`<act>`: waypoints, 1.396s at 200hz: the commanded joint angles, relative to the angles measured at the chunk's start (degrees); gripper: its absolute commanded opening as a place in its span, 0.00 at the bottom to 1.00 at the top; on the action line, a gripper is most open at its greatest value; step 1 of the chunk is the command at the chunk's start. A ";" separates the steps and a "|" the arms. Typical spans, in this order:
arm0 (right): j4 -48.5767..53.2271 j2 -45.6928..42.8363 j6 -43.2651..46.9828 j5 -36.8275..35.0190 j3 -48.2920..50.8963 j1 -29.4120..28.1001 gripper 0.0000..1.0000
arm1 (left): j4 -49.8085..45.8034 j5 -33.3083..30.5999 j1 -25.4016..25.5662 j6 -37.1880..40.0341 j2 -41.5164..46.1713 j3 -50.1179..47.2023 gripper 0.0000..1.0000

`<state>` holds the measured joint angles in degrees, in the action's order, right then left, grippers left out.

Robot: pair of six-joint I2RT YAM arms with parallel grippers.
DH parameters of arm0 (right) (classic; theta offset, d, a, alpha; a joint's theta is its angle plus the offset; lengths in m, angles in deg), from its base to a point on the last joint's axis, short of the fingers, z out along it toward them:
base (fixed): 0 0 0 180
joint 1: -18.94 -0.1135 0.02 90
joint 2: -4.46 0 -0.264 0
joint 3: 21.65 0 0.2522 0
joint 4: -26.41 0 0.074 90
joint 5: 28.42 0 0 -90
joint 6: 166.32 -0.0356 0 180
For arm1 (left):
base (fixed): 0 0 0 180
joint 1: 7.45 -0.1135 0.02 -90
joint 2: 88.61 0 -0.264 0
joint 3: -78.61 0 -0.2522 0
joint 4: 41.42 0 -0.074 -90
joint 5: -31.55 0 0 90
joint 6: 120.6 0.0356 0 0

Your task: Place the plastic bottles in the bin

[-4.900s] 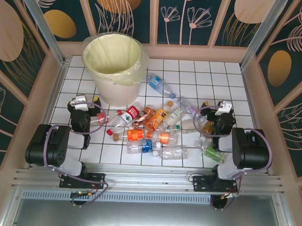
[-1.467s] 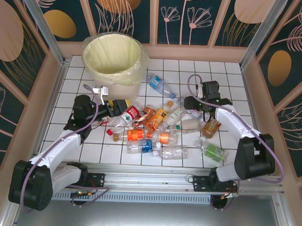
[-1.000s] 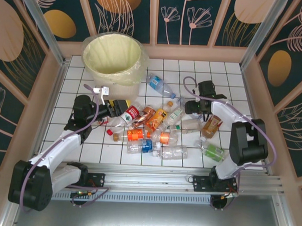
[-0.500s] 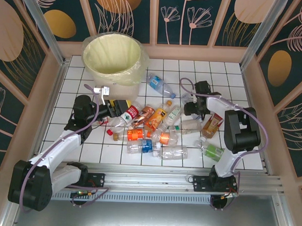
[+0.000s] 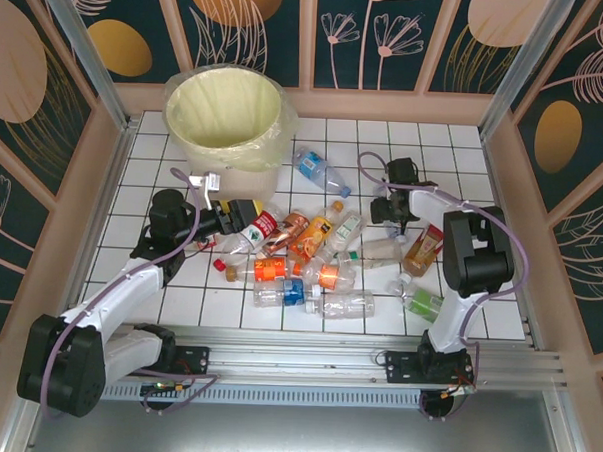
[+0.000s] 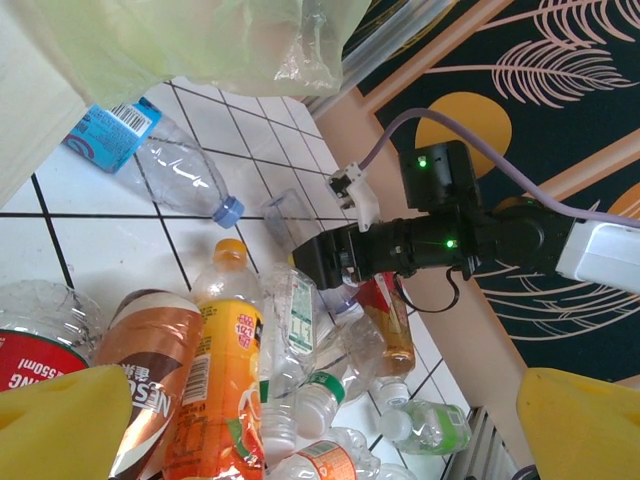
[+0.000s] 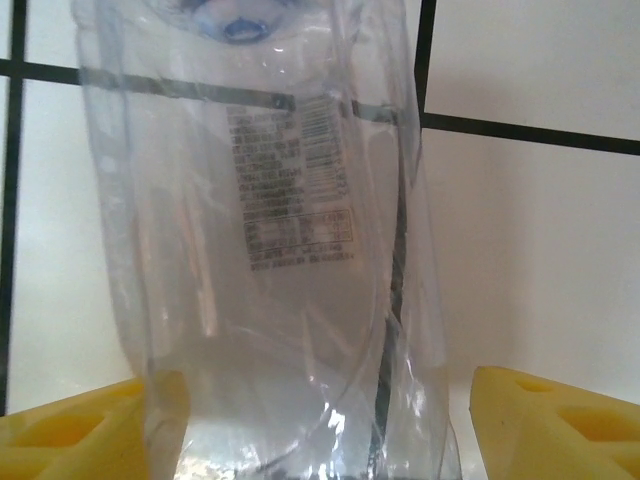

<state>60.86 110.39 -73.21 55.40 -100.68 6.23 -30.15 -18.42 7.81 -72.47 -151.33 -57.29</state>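
In front of the bin [image 5: 213,182], on its arm-base side: plastic bottles [image 5: 305,251] heaped loosely on the white tiled table [image 5: 178,301], all lying outside the bin. A blue-labelled bottle [image 5: 314,170] lies just beside the bin's right.

Left gripper [image 5: 234,215]: just in front of the bin, fingers [image 6: 60,420] spread wide and holding nothing, beside a red-labelled bottle [image 5: 264,226].

Right gripper [image 5: 384,208]: right of the bin, well apart. Fingers [image 7: 560,420] straddle a clear crumpled bottle [image 7: 290,250]. One pad touches its side and a sliver of tile shows at the other. Not clamped.
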 commanded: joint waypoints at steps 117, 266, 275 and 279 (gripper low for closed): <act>5.08 -3.83 -0.74 -0.98 3.30 0.05 0.78 | -0.53 -0.83 1.39 1.06 -0.82 2.39 0.99; -0.33 -4.70 -1.13 -0.95 3.84 -0.39 0.60 | -1.34 -5.11 5.12 1.32 -1.49 4.76 0.99; -0.63 -4.47 -0.99 -1.02 3.61 -0.38 0.60 | -1.55 -5.20 5.43 1.33 -1.51 5.03 0.99; -0.73 -4.33 -0.91 -1.10 3.53 -0.35 0.60 | -1.57 -5.22 5.52 1.38 -1.52 5.15 0.99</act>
<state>62.10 107.72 -73.95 54.72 -97.14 6.03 -31.50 -22.88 12.58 -72.23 -152.86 -54.47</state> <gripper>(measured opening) 0.603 0.985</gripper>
